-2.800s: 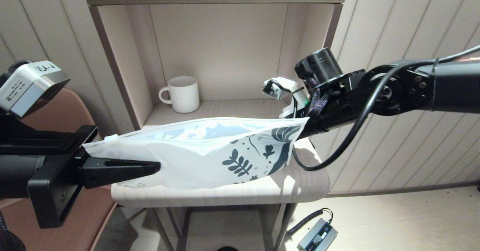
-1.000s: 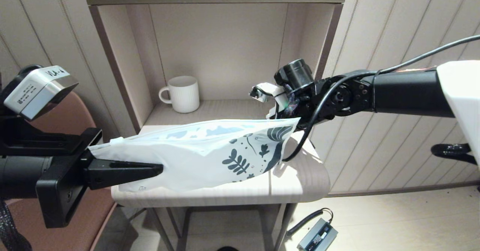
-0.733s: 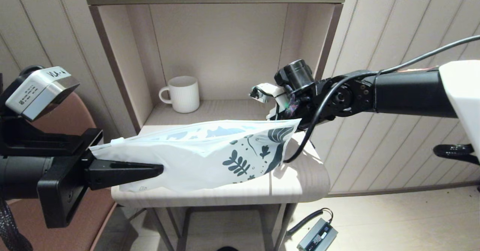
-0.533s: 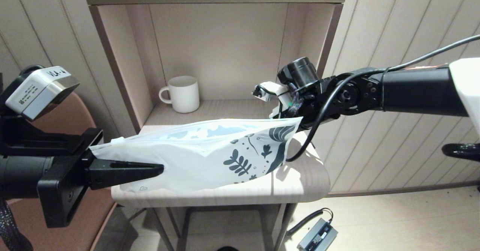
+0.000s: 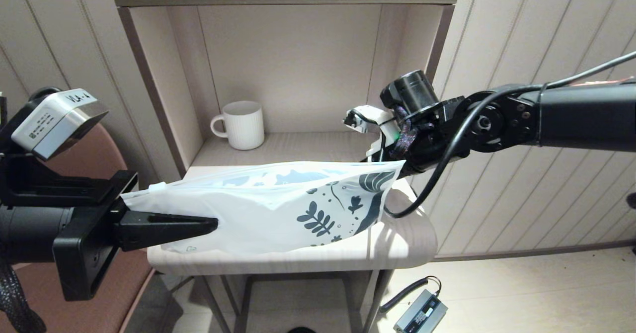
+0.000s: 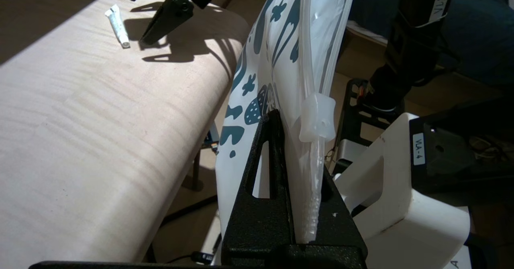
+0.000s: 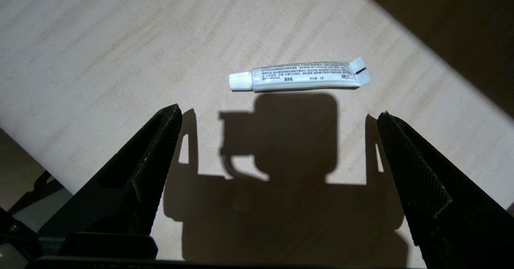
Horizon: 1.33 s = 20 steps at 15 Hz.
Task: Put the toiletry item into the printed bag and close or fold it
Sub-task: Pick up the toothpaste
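The printed bag (image 5: 278,208) is a frosted white pouch with dark teal leaf prints, held on edge above the table with its zip strip up. My left gripper (image 5: 214,222) is shut on its plain end, just below the zip slider (image 6: 318,116). The toiletry item (image 7: 299,76) is a small white tube with a ribbed cap, lying flat on the table (image 7: 100,60) behind the bag; it also shows in the left wrist view (image 6: 117,26). My right gripper (image 7: 277,114) hangs open and empty just above the table, beside the tube. In the head view the bag hides its fingers.
A white ribbed mug (image 5: 243,124) stands at the back left of the shelf recess (image 5: 298,64). The table's rounded front edge (image 5: 298,263) lies under the bag. A brown chair (image 5: 114,298) is at the left, and a power brick (image 5: 421,315) lies on the floor.
The right arm swung left, then back to the right and a little up, staying behind the bag's printed end. The left gripper has kept its hold on the bag.
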### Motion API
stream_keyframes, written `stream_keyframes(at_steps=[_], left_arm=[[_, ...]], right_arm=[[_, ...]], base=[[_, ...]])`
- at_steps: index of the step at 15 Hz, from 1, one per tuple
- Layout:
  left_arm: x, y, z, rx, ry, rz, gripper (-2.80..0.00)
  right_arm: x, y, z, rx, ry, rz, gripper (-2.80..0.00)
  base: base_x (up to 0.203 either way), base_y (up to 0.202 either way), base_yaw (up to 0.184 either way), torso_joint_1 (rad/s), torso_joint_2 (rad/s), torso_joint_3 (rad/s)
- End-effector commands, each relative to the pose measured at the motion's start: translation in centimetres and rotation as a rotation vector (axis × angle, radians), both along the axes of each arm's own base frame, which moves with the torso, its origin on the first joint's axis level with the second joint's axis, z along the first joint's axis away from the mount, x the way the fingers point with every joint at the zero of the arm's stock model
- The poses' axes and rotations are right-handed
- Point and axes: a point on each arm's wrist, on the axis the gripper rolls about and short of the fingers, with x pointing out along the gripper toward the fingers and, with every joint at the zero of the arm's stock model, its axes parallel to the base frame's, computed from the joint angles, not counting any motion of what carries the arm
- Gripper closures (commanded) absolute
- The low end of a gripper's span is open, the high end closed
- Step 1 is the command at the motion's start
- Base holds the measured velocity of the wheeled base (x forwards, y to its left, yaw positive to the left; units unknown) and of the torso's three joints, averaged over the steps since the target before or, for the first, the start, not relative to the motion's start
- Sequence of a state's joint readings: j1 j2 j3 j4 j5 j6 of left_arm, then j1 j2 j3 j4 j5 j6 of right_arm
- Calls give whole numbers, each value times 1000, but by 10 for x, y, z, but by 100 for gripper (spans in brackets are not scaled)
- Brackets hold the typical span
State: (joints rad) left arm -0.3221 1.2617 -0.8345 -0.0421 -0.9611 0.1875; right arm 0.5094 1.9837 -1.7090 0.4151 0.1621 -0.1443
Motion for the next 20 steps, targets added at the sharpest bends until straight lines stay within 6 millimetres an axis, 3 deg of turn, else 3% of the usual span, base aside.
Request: stream_keyframes(at_steps=[1,8,20], left_arm=[[2,-1,-1,0,5,-5,0],[1,0,-1,0,4,-5,0],[1,0,-2,1,8,-8,0]], right_arm=[[-11,-1,2,3,13,7,-280],[-15,18,-7,-44,17,-52,-280],[20,54,-33,13,60,-91,-280]], base=[[0,0,0,0,0,0],[0,0,0,0,0,0],[0,0,0,0,0,0]])
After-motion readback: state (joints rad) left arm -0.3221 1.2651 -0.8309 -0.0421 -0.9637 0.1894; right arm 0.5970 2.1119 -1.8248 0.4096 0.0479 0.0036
